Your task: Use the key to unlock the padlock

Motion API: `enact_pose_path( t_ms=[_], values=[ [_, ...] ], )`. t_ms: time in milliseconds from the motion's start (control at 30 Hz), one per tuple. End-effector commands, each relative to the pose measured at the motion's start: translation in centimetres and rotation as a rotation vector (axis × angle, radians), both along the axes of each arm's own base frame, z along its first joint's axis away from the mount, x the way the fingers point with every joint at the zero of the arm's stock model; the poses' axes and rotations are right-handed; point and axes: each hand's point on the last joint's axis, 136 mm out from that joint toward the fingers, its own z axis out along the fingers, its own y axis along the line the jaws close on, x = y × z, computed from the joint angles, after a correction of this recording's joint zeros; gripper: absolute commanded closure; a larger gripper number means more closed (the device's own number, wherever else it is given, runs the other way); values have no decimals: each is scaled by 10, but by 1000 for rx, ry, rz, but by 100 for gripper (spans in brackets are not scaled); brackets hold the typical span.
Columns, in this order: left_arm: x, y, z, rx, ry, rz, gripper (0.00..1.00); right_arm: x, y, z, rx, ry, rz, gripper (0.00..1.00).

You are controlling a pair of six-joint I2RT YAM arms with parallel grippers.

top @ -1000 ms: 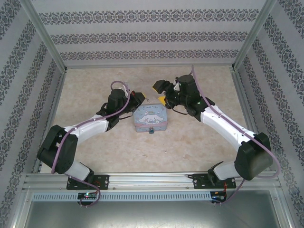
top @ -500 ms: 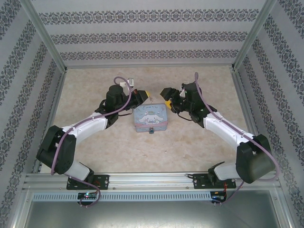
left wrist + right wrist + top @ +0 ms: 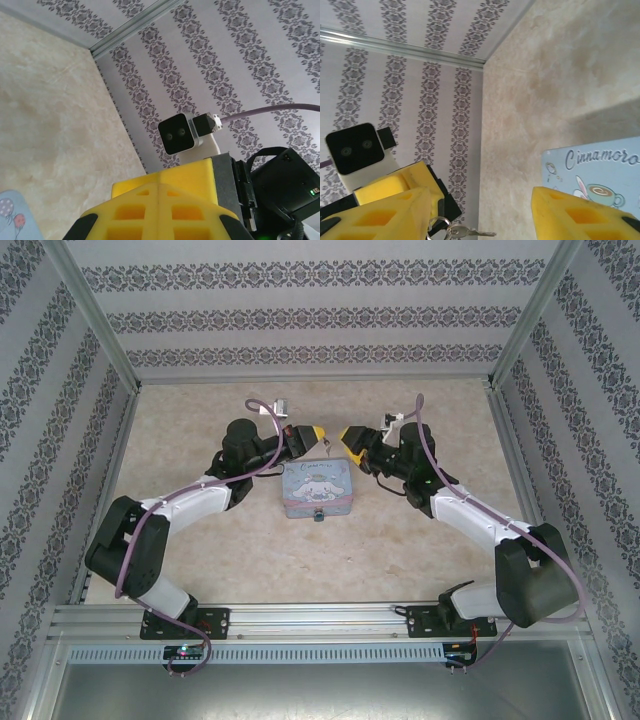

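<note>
The left gripper [image 3: 318,434] is pinched shut, and the key [image 3: 469,232] dangles at its tip (on a little ring). The right gripper [image 3: 349,439] faces it, jaws apart. I think this is a hand-over. Next, the right one must pinch the key straight. The padlock [image 3: 320,515] sits at the near side of the tin [image 3: 318,485].

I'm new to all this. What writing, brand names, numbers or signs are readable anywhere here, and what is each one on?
"Cinnamoro": dark script along the top of the pale-blue tin lid, seen from the right wrist camera; the word runs off the picture's edge, so it is cut short.
The same script on the lid in the top view: too small to read.
Nothing else here carries readable writing, numbers or signs.
</note>
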Motion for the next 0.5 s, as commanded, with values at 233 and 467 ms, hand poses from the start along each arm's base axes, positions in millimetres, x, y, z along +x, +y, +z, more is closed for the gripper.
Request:
enact_pose_path(
  t_ms=[233,467],
  values=[
    [8,8,7,-92,-21,52,100,1,5,32,88,-140,39,50],
    [14,9,6,-138,6,76,100,6,14,28,131,-134,54,52]
  ],
)
